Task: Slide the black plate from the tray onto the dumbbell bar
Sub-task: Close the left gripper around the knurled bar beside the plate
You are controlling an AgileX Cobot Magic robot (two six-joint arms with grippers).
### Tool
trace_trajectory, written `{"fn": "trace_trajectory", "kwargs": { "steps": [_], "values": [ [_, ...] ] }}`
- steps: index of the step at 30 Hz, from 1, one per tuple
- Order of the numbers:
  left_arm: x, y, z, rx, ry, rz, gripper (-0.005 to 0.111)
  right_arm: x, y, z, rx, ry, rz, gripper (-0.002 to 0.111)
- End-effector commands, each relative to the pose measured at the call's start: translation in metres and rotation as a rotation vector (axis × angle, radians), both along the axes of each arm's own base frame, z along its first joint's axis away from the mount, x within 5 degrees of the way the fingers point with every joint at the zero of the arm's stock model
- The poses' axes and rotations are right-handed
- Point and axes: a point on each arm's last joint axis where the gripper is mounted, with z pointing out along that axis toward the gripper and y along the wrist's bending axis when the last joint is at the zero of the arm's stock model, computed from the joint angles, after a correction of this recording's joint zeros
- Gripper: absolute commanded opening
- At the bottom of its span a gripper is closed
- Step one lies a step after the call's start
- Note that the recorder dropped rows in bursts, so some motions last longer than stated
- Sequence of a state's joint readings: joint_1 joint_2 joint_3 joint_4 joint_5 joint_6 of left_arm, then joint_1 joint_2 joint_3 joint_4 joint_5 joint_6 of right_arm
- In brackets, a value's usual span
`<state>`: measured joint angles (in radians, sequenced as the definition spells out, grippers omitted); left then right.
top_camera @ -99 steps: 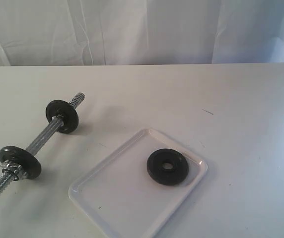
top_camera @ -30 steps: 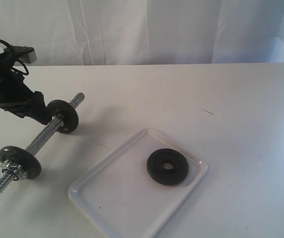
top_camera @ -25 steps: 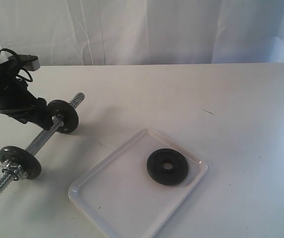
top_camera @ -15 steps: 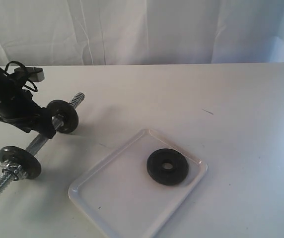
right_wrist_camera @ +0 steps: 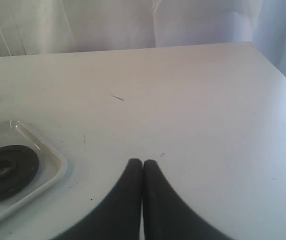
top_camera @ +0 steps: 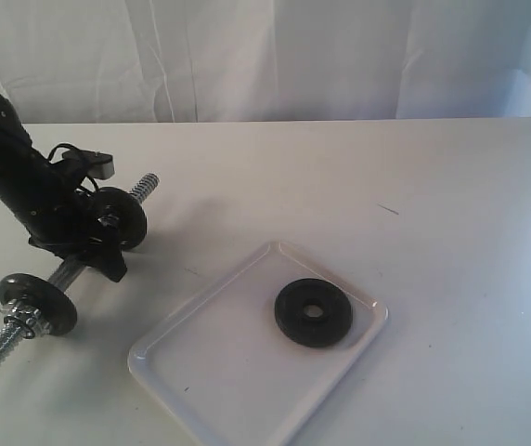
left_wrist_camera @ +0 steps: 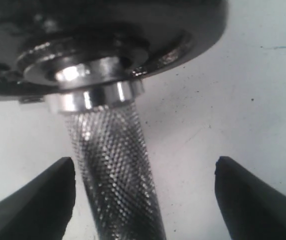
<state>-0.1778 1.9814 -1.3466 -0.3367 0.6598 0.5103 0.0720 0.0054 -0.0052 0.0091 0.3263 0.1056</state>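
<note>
**The black plate (top_camera: 313, 312) is lying in the tray (top_camera: 212, 364) while the left end effector (top_camera: 110, 258) is straddling the dumbbell bar (top_camera: 64, 272)**

The black plate is lying flat inside the white tray, towards the tray's far right corner in the exterior view, with its centre hole facing up. Nothing is touching it. The tray is sitting on the white counter (top_camera: 405, 177), set at an angle to the counter's edge. It is well apart from the bar.

The dumbbell bar is resting on the counter at the left, running diagonally with its threaded ends showing. It is already carrying two other black discs: one near its far end (top_camera: 124, 216) and one near its close end (top_camera: 35, 303). A chrome collar nut (top_camera: 19, 322) is sitting against the close one.

The left end effector is reaching down onto the bar between those two discs, just beside the far one. Its wrist camera is showing the jaws spread apart (not yet closed on anything), with the knurled bar (left_wrist_camera: 114, 175) passing between them. One fingertip (left_wrist_camera: 48, 200) is sitting just beside the bar and the other is standing clear of it. The far disc (left_wrist_camera: 193, 25) and a chrome collar (left_wrist_camera: 94, 96) are filling the top of that view.

The right end effector (right_wrist_camera: 142, 172) is hovering over bare counter to the right of the tray. Its fingers are pressing together on nothing. The plate (right_wrist_camera: 5, 171) is showing at the edge of its view.
</note>
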Motion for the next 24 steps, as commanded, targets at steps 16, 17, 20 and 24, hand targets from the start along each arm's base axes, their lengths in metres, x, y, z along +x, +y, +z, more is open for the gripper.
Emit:
{"fn": "trace_trajectory", "kwargs": {
  "steps": [16,17,20,24],
  "values": [
    [0.0016,-0.0013,0.0009,-0.001,-0.003,0.031,0.078,0.0001,-0.0002,-0.0003,0.004,-0.013,-0.004,0.0],
    [0.0016,-0.0013,0.0009,-0.001,-0.003,0.031,0.078,0.0001,-0.0002,-0.0003,0.004,-0.013,-0.004,0.0],
    [0.0016,-0.0013,0.0009,-0.001,-0.003,0.031,0.078,0.0001,-0.0002,-0.0003,0.004,-0.013,-0.004,0.0],
    [0.0013,-0.0012,0.0005,-0.001,-0.002,0.031,0.078,0.0001,-0.0002,-0.0003,0.004,-0.013,-0.004,0.0]
  ]
}}
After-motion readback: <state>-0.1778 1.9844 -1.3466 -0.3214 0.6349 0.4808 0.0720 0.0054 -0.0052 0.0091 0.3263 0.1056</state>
